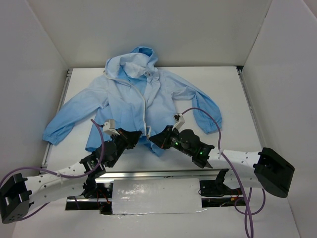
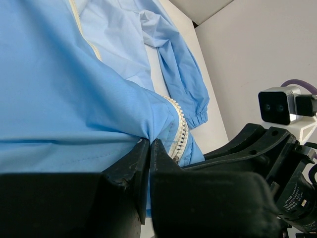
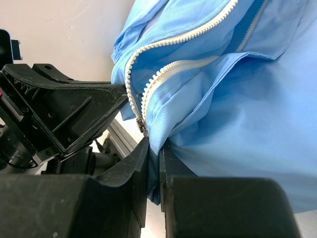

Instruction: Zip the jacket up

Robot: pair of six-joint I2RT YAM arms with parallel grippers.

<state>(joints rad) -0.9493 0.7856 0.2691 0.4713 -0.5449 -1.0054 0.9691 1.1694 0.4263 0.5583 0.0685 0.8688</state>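
While the jacket (image 1: 130, 96) lies on the surface (image 1: 233, 99), our left tool (image 2: 149, 145) and right tool (image 3: 154, 148) each pinch it beside the zipper (image 3: 183, 64); teeth apart there.

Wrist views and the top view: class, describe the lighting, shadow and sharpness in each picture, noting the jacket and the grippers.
Top external: soft, even light, the jacket sharp, only faint shadows. Left wrist: the left gripper is a dark, underexposed mass near the lens, the fabric bright. Right wrist: the right gripper is likewise dark and slightly soft; the zipper teeth are crisp.
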